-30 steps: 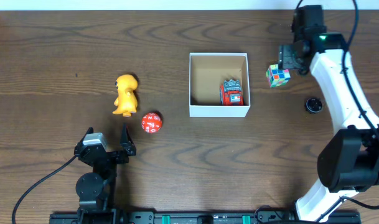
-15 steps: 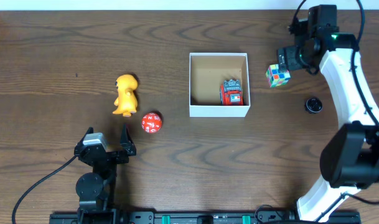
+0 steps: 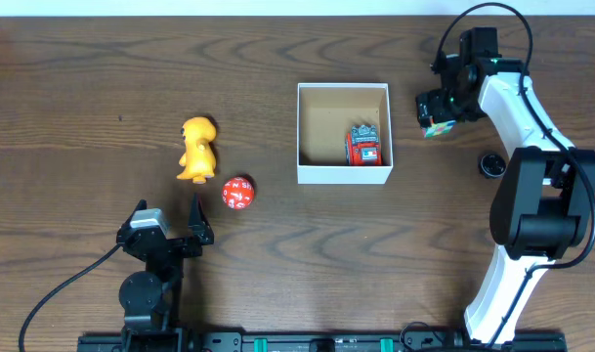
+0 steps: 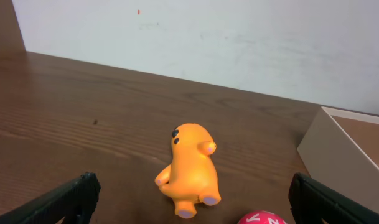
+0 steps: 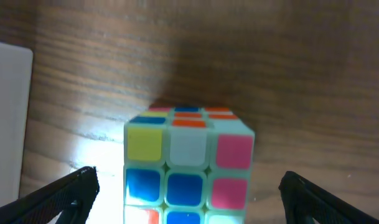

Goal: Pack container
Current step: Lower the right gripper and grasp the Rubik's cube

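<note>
- Over on the right side of the table (image 3: 92,284), I am watching the right gripper (image 3: 440,106) coming in over the colour cube (image 5: 188,163); a second ago it was hanging behind and to the side of the cube, and now it is covering most of it in the overhead view.
- From the right wrist camera I am seeing the claw spread wide, one finger showing at each lower corner of the frame with the cube sitting between them, and nothing clamped yet.
- The cube itself is not shifting; it is resting on the wood just to the right of the container (image 3: 342,175), close to the right wall but not touching it.
- The container is sitting at mid-table, already holding a red toy (image 3: 365,146) in its near right corner, with most of the brown floor bare.
- I am reading this as the approach being finished and the grasp being next: closing on the cube, then lifting it over the low white wall.
- The left gripper (image 3: 170,220) is parked at the near edge, wide open and holding nothing, facing the yellow figure (image 3: 197,149) and the red ball (image 3: 237,193), both outside the container and waiting to be packed.
- A small black object (image 3: 490,164) is lying near the right arm; I cannot tell what it is.
</note>
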Robot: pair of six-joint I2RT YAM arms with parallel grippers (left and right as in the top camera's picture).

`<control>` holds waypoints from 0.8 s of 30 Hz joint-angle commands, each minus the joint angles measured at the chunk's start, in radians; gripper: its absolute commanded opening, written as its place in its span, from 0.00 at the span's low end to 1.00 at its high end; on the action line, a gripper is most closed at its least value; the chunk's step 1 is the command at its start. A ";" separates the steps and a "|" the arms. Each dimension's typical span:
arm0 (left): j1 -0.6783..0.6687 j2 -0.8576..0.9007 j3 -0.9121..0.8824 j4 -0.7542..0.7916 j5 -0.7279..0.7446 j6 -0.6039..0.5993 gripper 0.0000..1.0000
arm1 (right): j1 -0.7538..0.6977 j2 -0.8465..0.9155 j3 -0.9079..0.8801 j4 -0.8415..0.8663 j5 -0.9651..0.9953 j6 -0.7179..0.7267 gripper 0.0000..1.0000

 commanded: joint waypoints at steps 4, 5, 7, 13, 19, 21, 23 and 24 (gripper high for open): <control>-0.003 -0.005 -0.018 -0.039 -0.010 -0.005 0.98 | 0.002 0.005 0.016 0.019 -0.016 0.008 0.95; -0.003 -0.005 -0.018 -0.039 -0.009 -0.005 0.98 | 0.002 0.006 0.016 0.019 -0.016 0.008 0.95; -0.003 -0.005 -0.018 -0.039 -0.009 -0.005 0.98 | 0.001 0.010 0.011 0.022 -0.016 0.008 0.95; -0.003 -0.005 -0.018 -0.039 -0.010 -0.005 0.98 | -0.002 0.022 -0.006 0.034 -0.017 0.008 0.94; -0.003 -0.005 -0.018 -0.039 -0.009 -0.005 0.98 | -0.002 0.024 -0.024 0.041 -0.017 0.016 0.93; -0.003 -0.005 -0.018 -0.039 -0.009 -0.005 0.98 | -0.002 0.024 -0.027 0.045 -0.017 0.016 0.92; -0.003 -0.005 -0.018 -0.039 -0.010 -0.005 0.98 | -0.002 0.024 -0.028 0.050 -0.017 0.016 0.90; -0.003 -0.005 -0.018 -0.039 -0.010 -0.005 0.98 | -0.002 0.024 -0.028 0.052 -0.017 0.016 0.89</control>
